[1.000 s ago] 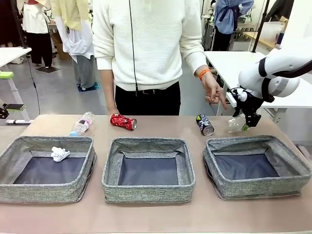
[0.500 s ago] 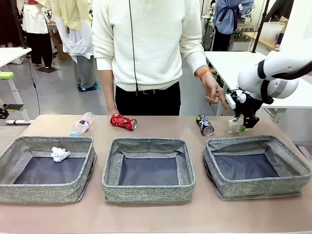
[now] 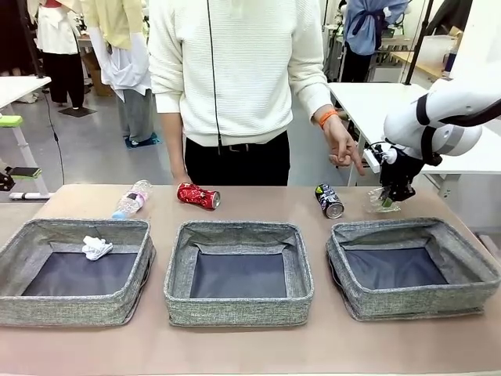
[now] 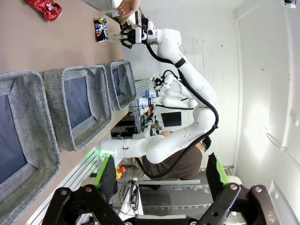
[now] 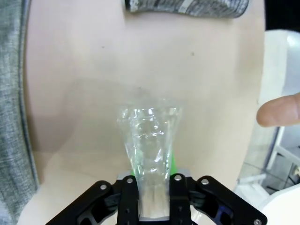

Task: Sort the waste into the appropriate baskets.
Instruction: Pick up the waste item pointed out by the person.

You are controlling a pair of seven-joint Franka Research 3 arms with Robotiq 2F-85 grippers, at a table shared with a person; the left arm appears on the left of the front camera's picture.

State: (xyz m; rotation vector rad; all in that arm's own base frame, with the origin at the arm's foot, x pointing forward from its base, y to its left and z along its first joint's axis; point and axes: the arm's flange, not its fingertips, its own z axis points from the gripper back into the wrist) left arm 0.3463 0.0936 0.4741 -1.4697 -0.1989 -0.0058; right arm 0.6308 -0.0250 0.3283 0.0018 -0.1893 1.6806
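My right gripper (image 3: 394, 193) is shut on a crumpled clear plastic bottle (image 3: 380, 200) at the table's far right, just behind the right basket (image 3: 415, 301). The right wrist view shows the bottle (image 5: 149, 140) pinched between the fingers of that gripper (image 5: 153, 187), above bare tabletop. A dark can with green marks (image 3: 329, 200) lies to its left. A red dented can (image 3: 198, 195) and another clear bottle (image 3: 131, 198) lie along the far edge. A white tissue wad (image 3: 96, 247) rests in the left basket (image 3: 70, 309). The middle basket (image 3: 239, 309) holds nothing. My left gripper (image 4: 159, 173) is open, well off the table.
A person in a white sweater stands at the far side, one hand (image 3: 341, 149) hanging near the dark can and my right gripper. A fingertip (image 5: 279, 110) shows beside the table edge. The three baskets fill the table's near half.
My right gripper has closed on the clear bottle, squashing it, and stays in nearly the same spot. The rest of the waste and the person's hand have not moved.
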